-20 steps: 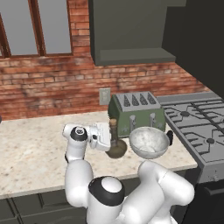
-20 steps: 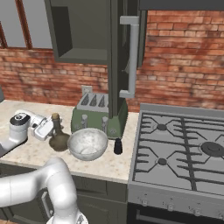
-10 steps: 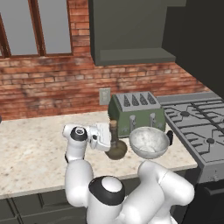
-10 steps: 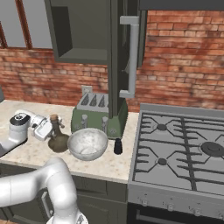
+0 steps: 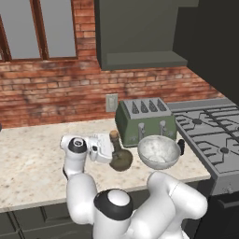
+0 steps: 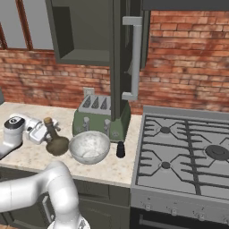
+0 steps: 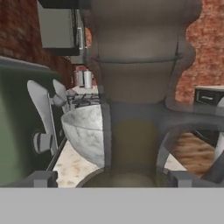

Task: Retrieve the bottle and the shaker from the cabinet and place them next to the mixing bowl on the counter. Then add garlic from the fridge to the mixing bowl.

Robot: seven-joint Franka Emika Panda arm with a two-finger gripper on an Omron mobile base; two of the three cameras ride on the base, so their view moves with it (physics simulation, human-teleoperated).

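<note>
At the worktop's (image 5: pixel 32 163) hob end, the green toaster (image 5: pixel 144 122) is standing at the back with the mixing bowl (image 5: pixel 158 151) sitting just before it. The bottle (image 5: pixel 120 157) is leaning just beside the bowl, toward the window end, and the shaker (image 6: pixel 120 150) is sitting at the bowl's hob side. The claw (image 5: pixel 106 148) is standing spread around the bottle's neck, its fingers (image 7: pixel 41 178) apart on either side.

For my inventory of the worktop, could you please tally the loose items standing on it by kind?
Bottle: 1
Shaker: 1
Mixing bowl: 1
Toaster: 1
Total: 4
</note>
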